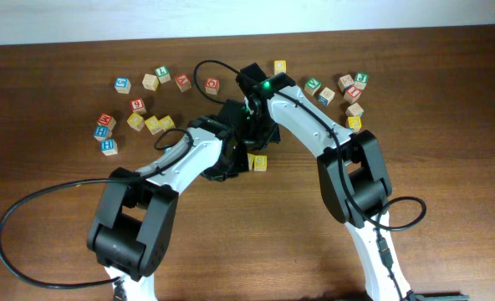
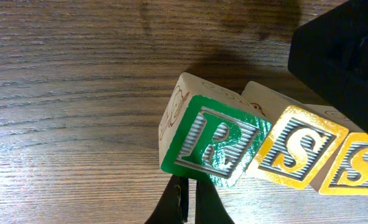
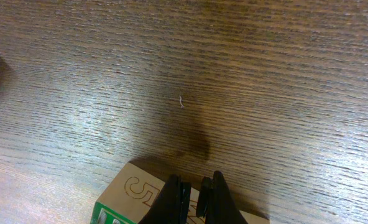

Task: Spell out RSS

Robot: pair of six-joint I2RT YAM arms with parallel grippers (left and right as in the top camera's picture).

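The R cube (image 2: 212,140), first S cube (image 2: 299,154) and second S cube (image 2: 358,168) stood touching in a row near the middle of the wooden table (image 2: 59,93), reading RSS. The left gripper (image 2: 189,202) had its fingers pressed together, empty, just before the R cube. The right gripper (image 3: 195,199) was likewise closed and empty.

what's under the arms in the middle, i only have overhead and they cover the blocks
observer: The left wrist view shows a row reading R, S, S: green R block, first yellow S block, second yellow S block.
operator: any gaps
observer: None visible; the faces sit side by side.
operator: end effectors holding anything
observer: No. The left end effector is shut and empty by the R block; the right end effector is shut too.
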